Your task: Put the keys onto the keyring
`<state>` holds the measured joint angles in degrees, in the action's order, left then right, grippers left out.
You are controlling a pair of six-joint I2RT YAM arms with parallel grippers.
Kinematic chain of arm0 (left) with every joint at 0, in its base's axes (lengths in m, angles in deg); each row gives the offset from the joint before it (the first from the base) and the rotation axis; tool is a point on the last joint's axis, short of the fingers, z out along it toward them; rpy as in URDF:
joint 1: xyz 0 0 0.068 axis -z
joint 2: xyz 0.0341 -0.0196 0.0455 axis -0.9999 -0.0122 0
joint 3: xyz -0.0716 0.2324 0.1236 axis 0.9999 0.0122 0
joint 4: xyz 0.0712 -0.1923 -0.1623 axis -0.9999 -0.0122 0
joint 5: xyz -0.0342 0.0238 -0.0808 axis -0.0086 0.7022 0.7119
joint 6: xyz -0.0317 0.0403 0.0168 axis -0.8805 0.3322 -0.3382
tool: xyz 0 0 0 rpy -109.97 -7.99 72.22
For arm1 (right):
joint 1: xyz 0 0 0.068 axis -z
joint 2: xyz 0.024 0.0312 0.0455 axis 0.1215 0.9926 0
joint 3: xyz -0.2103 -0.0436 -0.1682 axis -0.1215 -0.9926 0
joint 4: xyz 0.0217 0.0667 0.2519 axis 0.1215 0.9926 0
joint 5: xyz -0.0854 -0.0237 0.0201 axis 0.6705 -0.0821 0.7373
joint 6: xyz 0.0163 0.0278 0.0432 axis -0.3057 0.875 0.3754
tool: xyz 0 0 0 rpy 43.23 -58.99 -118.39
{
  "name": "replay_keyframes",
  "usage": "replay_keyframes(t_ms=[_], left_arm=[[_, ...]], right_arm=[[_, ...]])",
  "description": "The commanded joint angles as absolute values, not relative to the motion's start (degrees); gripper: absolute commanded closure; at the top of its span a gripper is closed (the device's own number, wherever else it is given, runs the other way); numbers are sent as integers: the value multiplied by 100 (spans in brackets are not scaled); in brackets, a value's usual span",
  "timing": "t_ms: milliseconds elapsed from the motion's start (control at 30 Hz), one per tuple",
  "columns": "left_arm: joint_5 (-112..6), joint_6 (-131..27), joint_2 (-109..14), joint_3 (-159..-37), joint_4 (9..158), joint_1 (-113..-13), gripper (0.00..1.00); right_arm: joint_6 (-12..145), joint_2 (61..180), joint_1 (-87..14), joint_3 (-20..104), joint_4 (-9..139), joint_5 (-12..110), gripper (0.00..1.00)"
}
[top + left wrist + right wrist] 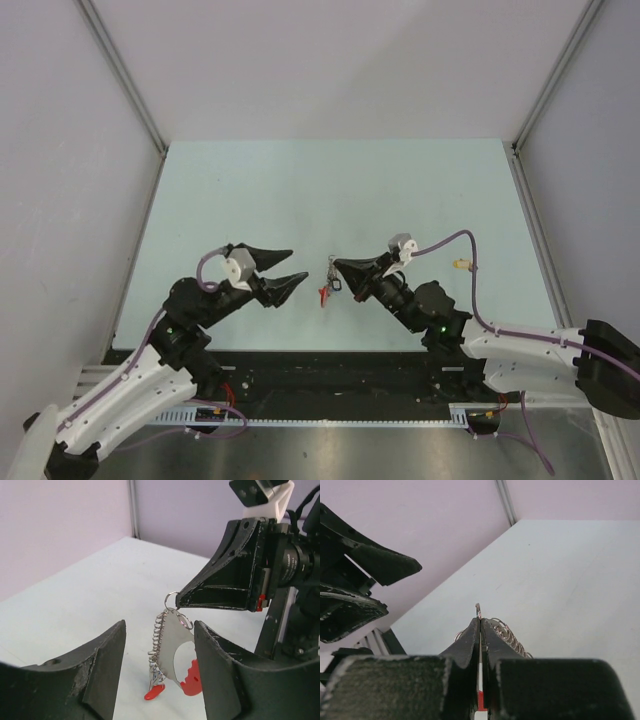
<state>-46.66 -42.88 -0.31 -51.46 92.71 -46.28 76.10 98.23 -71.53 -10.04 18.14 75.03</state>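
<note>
The right gripper (336, 265) was pressed shut on the small metal ring at the top of the keyring (172, 647), pinching it at the very fingertips. From that pinch the keyring hung with its long axis straight down: coiled chain and grey strap below the ring, red end piece lowest. Whether the red piece touched the table (300, 190) I could not tell. Just beside the keyring, on its other side, the left gripper (299, 264) was spread wide and empty, its fingers pointing at the keyring and framing it in the left wrist view. Well apart from the keyring, beyond the right gripper, lay a small yellow thing, probably a key (460, 265). No blue key showed. The left gripper was free, but the key lay nearer the right arm, so fetching it probably meant a long reach
</note>
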Motion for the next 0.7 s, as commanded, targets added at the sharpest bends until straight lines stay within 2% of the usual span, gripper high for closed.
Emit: replay_keyframes(t_ms=[0, 200, 300, 400, 433, 667], left_arm=[[-5057, -4838, -64, -4742, 10591, -4588, 39], [-4732, -5304, -617, -4451, 11586, -4588, 42], [-4487, -5419, -767, -4372, 11885, -4588, 51], [-4381, -5542, -785, -4214, 12175, -4588, 67], [-4293, -5560, -768, -4161, 12350, -4597, 69], [-3836, -5824, -1004, -3748, 13011, -4597, 73]], right_arm=[[8175, 9653, -7043, -909, 1326, 7025, 100], [7577, 9645, -6912, -909, 1413, 6250, 100], [7322, 9592, -6815, -926, 1527, 5881, 100], [7146, 9513, -6675, -935, 1606, 5469, 100], [7084, 9495, -6639, -944, 1633, 5301, 100], [7049, 9346, -6218, -953, 1730, 4369, 100]])
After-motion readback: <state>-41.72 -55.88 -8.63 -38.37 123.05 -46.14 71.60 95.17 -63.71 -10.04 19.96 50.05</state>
